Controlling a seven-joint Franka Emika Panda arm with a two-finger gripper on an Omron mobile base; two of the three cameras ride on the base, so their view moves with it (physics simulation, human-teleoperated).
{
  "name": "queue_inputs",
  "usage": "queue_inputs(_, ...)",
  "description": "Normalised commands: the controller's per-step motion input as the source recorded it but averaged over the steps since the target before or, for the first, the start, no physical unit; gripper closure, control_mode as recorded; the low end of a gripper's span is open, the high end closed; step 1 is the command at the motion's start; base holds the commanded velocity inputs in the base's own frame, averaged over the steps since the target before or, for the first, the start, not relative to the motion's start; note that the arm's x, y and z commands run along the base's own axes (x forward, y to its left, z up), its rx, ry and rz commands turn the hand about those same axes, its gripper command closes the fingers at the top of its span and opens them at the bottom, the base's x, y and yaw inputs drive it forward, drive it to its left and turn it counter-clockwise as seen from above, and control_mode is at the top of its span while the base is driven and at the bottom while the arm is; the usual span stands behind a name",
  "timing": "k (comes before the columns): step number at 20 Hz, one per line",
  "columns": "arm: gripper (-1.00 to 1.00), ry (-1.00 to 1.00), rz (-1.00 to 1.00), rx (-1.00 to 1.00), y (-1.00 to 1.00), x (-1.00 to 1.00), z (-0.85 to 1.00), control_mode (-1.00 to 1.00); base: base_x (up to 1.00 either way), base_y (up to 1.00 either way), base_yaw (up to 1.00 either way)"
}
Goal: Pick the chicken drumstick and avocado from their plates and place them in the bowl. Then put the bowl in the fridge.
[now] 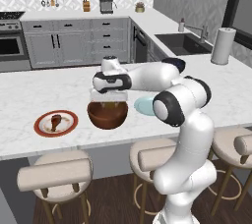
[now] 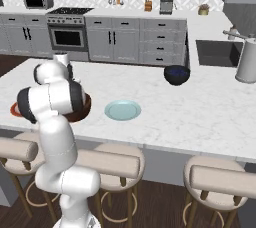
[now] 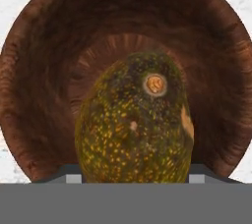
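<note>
**Avocado carried over the bowl, release pending**

From my remote station I read the pincer (image 1: 108,103) as poised directly above the bowl (image 1: 107,115), pinching the avocado (image 3: 134,125); the hand view looks straight down past the fruit into the bowl's bare wooden hollow. The pale blue-green plate (image 1: 143,105), just beside the bowl on the desk (image 1: 29,90), lies bare. The chicken drumstick (image 1: 55,120) rests on the red-rimmed plate (image 1: 70,124), left of the bowl. I judge the first transfer nearly done. Next I should lower slightly, spread the pincer, rise clear, then swing to the drumstick.
</note>
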Motion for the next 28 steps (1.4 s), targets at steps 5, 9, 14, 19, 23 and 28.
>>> queue_inputs(5, 1.00, -0.10, 0.00, 0.00, 0.15, 0.11, -0.41, -1.00, 0.00, 0.00, 0.00)
queue_inputs(9, 1.00, -0.02, 0.00, 0.00, 0.02, 0.08, -0.39, -1.00, 0.00, 0.00, 0.00)
queue_inputs(14, -1.00, 0.00, 0.00, 0.00, 0.00, 0.01, -0.28, -1.00, 0.00, 0.00, 0.00)
queue_inputs(19, -1.00, 0.00, 0.01, 0.01, 0.00, 0.00, -0.05, -1.00, 0.00, 0.00, 0.00)
queue_inputs(23, -1.00, 0.00, 0.02, 0.02, 0.00, 0.00, 0.06, -1.00, 0.00, 0.00, 0.00)
queue_inputs(28, -1.00, 0.00, 0.06, 0.00, 0.00, -0.06, 0.42, -1.00, 0.00, 0.00, 0.00)
